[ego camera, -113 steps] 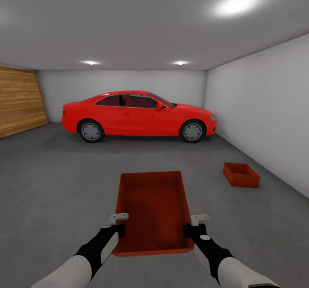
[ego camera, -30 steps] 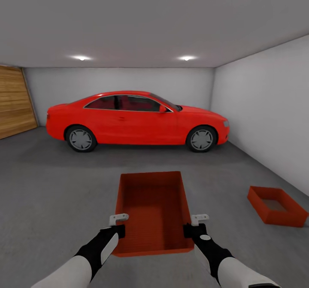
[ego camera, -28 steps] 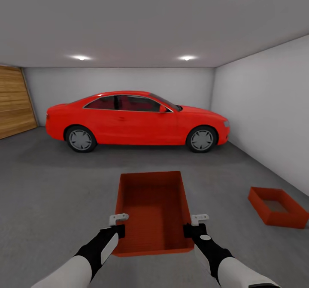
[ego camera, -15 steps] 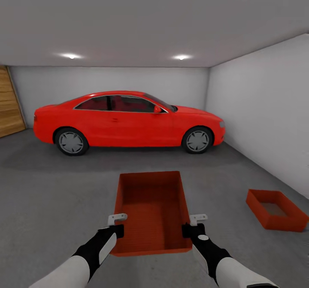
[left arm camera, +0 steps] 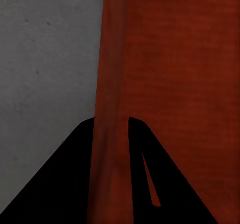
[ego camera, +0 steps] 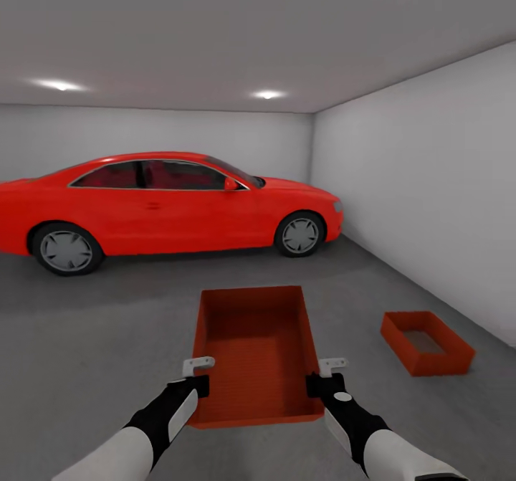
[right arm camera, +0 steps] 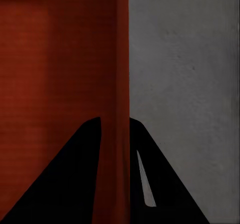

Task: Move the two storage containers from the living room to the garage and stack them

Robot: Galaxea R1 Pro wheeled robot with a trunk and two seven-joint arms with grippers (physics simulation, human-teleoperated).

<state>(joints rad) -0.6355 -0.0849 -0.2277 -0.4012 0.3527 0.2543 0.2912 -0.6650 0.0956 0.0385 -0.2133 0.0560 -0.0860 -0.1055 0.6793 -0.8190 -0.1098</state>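
- You are in the garage: white-grey walls, a grey ceiling with two lit spots, and a dark grey speckled floor (ego camera: 93,337) running to the far wall.
- A red car (ego camera: 165,205) stands side-on at the far end; its tail is cut off by the left edge of the head view.
- You hold one storage container (ego camera: 254,352) out in front of you, off the floor, its open top facing up and nothing inside.
- Your left gripper (ego camera: 197,375) is clamped over that bin's left wall near its near corner; the left wrist view shows the thin red wall (left arm camera: 112,149) pinched between two dark fingers (left arm camera: 75,179).
- Your right gripper (ego camera: 326,375) grips the right wall the same way, and the right wrist view shows the wall (right arm camera: 116,149) between the fingers (right arm camera: 160,184).
- The bin's underside and the floor directly beneath it are hidden.
- The second storage container (ego camera: 427,343) sits on the floor to the right, near the right wall, well apart from the held one.
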